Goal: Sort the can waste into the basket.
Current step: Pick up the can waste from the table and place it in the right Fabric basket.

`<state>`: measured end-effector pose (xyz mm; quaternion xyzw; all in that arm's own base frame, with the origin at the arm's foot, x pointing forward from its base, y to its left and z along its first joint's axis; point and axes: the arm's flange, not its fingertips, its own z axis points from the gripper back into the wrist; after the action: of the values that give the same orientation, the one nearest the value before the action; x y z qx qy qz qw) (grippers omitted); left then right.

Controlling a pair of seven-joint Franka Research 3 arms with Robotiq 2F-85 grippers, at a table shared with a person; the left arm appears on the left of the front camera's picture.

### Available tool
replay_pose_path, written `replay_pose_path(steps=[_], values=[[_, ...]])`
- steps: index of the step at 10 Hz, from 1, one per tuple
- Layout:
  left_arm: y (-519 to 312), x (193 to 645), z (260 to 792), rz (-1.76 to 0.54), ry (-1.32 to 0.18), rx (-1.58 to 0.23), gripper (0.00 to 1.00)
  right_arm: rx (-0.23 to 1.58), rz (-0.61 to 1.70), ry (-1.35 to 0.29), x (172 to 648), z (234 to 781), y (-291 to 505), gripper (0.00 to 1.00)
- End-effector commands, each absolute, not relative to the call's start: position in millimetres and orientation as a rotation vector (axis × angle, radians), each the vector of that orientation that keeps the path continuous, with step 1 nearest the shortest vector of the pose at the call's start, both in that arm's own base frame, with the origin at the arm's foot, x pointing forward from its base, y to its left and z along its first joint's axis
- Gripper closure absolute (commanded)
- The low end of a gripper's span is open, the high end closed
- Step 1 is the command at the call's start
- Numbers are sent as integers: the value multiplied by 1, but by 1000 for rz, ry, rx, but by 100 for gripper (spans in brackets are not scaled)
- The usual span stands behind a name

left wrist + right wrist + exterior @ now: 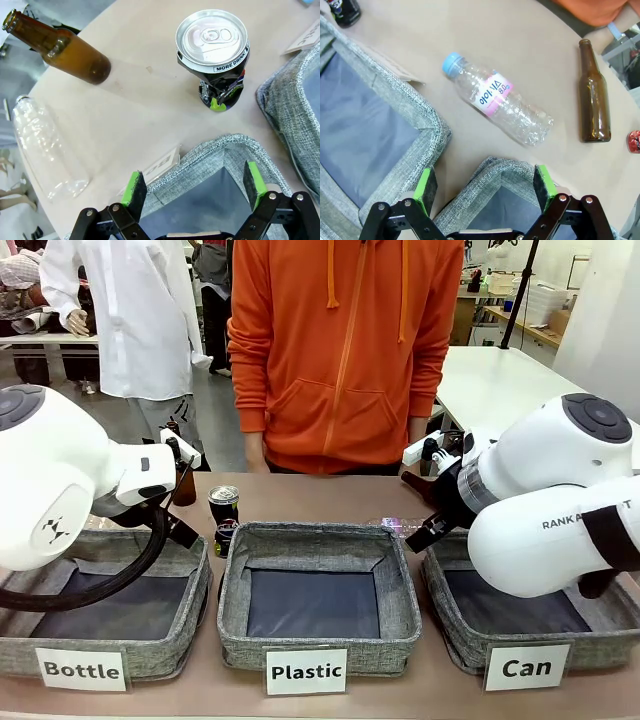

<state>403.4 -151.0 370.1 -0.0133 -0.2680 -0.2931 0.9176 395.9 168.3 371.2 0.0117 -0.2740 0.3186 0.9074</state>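
Observation:
A black-and-silver can [223, 505] with a silver top stands behind the left corner of the "Plastic" basket [318, 552]; in the left wrist view the can [212, 45] looks crumpled low down. A red can [635, 141] peeks in at the right wrist view's edge. The grey "Can" basket [452, 625] sits at the right, partly under my right arm. My right gripper [485, 187] hangs open over that basket's far corner [495, 172]. My left gripper [195, 185] hangs open over the corner of the "Bottle" basket [220, 155], short of the can.
A clear plastic bottle [497, 97] and a brown glass bottle [593, 95] lie beyond the "Can" basket. Another brown bottle [65, 47] stands and a clear bottle [45, 145] lies near the left gripper. A person in an orange hoodie [345, 350] stands at the far side.

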Motion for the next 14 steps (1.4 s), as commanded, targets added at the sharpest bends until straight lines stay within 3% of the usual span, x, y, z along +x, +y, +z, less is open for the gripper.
replay_pose_path(steps=[1, 5, 6, 7, 9, 12, 14], values=[[-151, 403, 370, -603, -552, -27, 0, 25, 657, -566, 396, 371, 168, 0], [-144, 398, 373, -602, -505, -73, 0, 39, 681, -545, 394, 375, 174, 0], [-134, 388, 383, -607, -407, -48, 0, 33, 685, -511, 387, 391, 176, 0], [-122, 369, 408, -582, -461, -152, 0, 101, 617, -479, 375, 416, 173, 0], [-111, 322, 471, -469, -465, -367, 0, 298, 383, -479, 336, 478, 137, 0], [-42, 263, 504, -597, -486, -823, 0, 739, 359, -434, 283, 510, 32, 0], [50, 249, 512, -347, -644, -863, 0, 918, 144, -525, 259, 501, -46, 0]])
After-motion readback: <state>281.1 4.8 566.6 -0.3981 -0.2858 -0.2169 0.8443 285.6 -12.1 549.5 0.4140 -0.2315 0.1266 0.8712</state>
